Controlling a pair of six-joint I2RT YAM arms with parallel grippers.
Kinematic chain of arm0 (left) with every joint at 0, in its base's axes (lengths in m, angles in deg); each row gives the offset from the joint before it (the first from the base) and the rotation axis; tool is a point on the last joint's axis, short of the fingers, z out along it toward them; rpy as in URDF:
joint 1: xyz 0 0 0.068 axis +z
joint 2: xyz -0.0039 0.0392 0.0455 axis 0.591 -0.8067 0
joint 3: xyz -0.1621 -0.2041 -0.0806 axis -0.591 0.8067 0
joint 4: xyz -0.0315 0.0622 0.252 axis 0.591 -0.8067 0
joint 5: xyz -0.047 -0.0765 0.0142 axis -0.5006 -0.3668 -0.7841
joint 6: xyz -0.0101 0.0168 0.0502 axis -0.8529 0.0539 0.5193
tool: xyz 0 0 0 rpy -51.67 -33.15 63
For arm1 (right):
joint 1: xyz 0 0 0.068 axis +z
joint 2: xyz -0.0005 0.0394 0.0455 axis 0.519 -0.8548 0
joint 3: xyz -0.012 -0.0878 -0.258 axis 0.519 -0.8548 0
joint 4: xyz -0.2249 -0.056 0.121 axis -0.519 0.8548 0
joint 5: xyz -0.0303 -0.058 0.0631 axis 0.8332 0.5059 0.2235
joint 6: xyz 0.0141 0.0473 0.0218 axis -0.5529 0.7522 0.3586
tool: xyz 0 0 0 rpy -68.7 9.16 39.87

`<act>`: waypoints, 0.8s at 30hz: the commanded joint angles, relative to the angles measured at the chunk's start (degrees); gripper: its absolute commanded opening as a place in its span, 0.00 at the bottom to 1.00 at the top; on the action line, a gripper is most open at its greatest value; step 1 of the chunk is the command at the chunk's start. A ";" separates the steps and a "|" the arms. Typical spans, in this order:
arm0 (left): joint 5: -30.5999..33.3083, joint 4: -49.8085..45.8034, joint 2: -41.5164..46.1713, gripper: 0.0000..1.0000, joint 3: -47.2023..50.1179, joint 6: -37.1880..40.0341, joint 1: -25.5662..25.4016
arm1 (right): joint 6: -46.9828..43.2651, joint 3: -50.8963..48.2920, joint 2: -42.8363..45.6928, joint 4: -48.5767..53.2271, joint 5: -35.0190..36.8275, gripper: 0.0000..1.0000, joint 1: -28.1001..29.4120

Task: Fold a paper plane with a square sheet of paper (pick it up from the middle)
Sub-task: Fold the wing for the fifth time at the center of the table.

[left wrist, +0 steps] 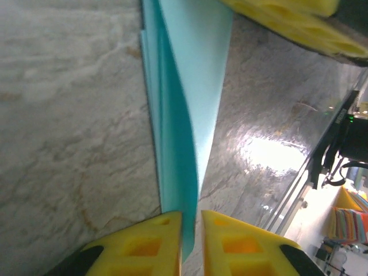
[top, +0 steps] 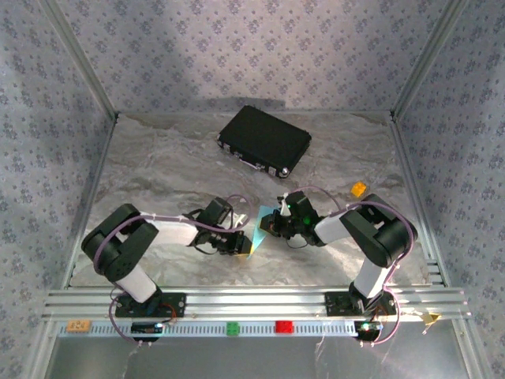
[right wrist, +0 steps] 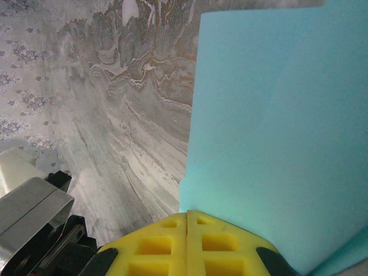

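The light blue sheet of paper (top: 259, 229) is folded into layers and held off the table between my two grippers. My right gripper (top: 272, 225) is shut on one edge of it. In the right wrist view its fingertips (right wrist: 188, 214) press together at the paper's (right wrist: 270, 126) lower corner. My left gripper (top: 241, 243) is at the opposite end. In the left wrist view the folded paper (left wrist: 184, 115) runs down between the left gripper's (left wrist: 191, 215) fingers. It lies against one finger, and a narrow gap shows beside the other. The right gripper's yellow fingers (left wrist: 287, 17) show at the paper's far end.
A black hard case (top: 264, 140) lies at the back of the marbled table (top: 158, 174). A small orange block (top: 358, 189) sits at the right, behind the right arm. Red (top: 283, 326) and green (top: 233, 328) blocks rest on the front rail. Patterned walls enclose the table.
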 commanded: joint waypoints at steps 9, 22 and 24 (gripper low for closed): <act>2.71 -7.01 -0.57 0.06 1.95 1.60 -0.85 | -0.70 -2.06 -2.28 8.94 6.04 0.04 -0.06; 4.47 -8.93 1.96 0.14 2.54 1.26 -1.16 | -0.65 -2.29 -2.45 8.86 6.10 0.04 -0.15; 4.36 -9.08 1.81 0.11 2.67 1.12 -1.28 | -0.72 -2.23 -2.40 8.86 6.13 0.04 -0.17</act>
